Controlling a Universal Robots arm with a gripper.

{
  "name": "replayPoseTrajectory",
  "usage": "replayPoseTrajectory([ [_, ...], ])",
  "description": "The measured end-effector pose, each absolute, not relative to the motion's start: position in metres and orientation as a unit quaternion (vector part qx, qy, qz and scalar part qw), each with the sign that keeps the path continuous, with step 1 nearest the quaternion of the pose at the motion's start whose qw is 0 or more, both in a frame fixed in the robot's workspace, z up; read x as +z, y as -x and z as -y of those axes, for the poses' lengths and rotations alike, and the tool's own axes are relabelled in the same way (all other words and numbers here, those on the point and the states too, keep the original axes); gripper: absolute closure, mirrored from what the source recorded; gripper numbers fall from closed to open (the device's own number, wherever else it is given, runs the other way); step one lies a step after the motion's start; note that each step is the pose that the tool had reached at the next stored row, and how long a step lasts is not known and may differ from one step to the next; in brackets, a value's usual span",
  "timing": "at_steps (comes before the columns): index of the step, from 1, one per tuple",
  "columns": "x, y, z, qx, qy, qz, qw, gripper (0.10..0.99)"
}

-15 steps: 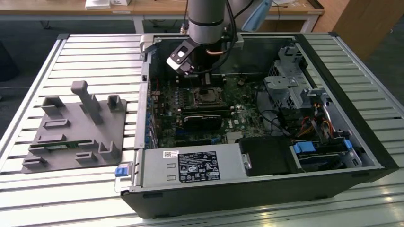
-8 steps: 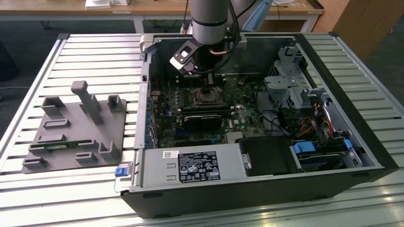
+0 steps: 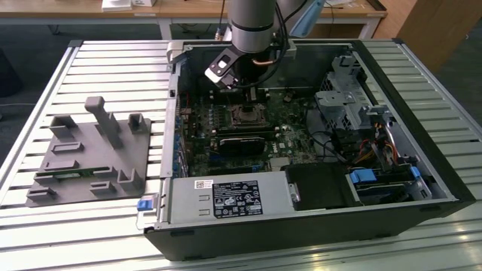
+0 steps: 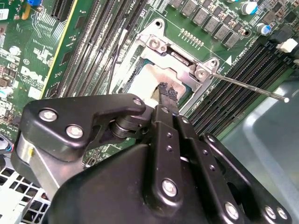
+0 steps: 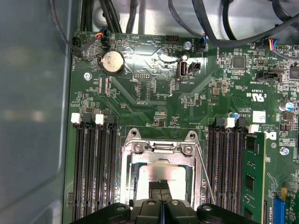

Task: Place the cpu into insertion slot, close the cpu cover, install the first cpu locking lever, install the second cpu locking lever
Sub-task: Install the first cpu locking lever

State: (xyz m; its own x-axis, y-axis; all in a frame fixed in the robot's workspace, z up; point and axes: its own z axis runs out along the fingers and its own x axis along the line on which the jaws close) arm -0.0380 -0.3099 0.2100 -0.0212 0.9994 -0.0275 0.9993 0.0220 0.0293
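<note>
The cpu lies flat in the insertion slot, its dull grey top showing through the window of the cpu cover. The silver cover lies down around the chip. My gripper is shut with nothing between its fingers, its black tips right over the chip's top near the middle. Whether they touch it I cannot tell. A thin metal locking lever sticks out free from one corner of the socket, and a second one runs along the cover's side. In the exterior view the gripper hangs just above the socket.
Long black memory slots flank the socket; a memory stick stands in one. A black card, power supply and drive cage crowd the open case. A grey fixture plate lies at the exterior view's left.
</note>
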Motion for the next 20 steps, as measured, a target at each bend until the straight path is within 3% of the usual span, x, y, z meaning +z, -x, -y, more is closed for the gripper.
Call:
replayPoseTrajectory([
  [10,0.219,0.038,0.310,0.001,-0.699,-0.715,0.020,0.980],
  [20,0.251,0.038,0.310,0.001,-0.699,-0.715,0.020,0.980],
])
